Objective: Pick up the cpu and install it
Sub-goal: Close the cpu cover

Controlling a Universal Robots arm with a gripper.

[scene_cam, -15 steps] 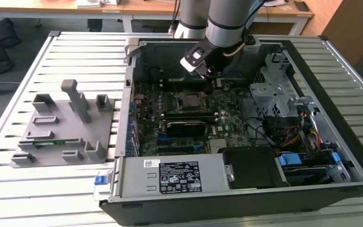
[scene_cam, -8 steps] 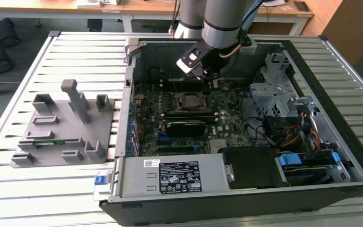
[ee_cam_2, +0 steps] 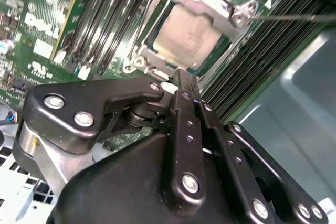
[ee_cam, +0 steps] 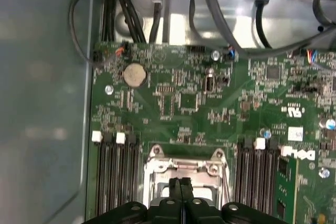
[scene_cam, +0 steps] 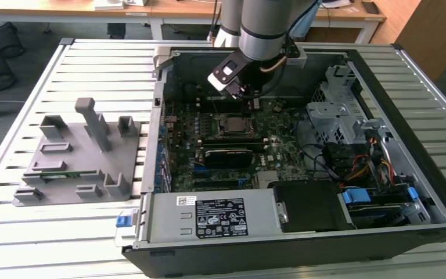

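Cpu first: you'll find it lying flat in the socket, its silvery top framed by the metal socket frame on the green motherboard. Whether that frame is latched down you cannot tell from here. The end effector hangs low over the board with its two fingers pressed together and nothing between them. In both wrist views the closed tips stand at one edge of the socket, so the cpu lies just ahead of and below them, close but seemingly not touched. The chip is square, so it has no long axis to speak of; its sides run in line with the dark memory slots on either side of the socket. In the exterior view the socket is near the middle of the board, inside the open computer case, and the arm reaches down into the case from the table's far edge. The case fills the exterior view's right part of the slatted table and also holds a silver drive cage and bundled cables. Well apart, toward the table's edge on the exterior view's left, a grey plastic fixture carries a narrow green circuit strip in one of its slots.
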